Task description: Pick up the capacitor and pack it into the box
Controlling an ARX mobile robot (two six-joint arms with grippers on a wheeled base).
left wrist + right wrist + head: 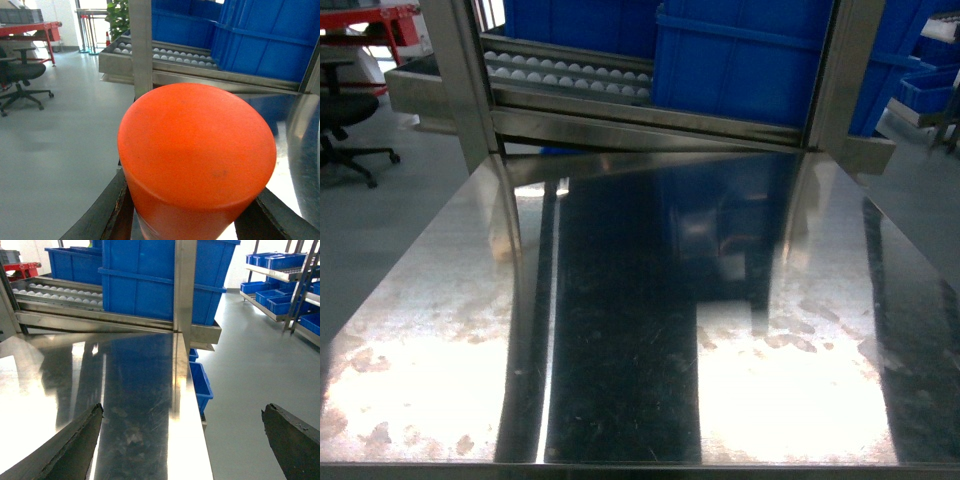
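A steel table (620,330) with a scratched, reflective top lies ahead of and below both grippers. Beyond its far edge runs a roller conveyor (570,75), with large blue bins (740,60) on the rack behind it. Off to the left gripper's side stand an office chair (20,75) and a red bench (30,27); off to the right gripper's side, shelves of small blue bins (280,290) rise from the grey floor (250,365).

A: The table (620,330) is bare sheet metal, polished enough to mirror, though scuffed and blotchy; the posts (460,70) look brushed steel.

B: The bins (740,60) are smooth blue plastic, faintly glossy; the capacitor (197,155) is matt orange with a smooth skin; the right gripper's fingers (65,450) look dark, rough and worn.
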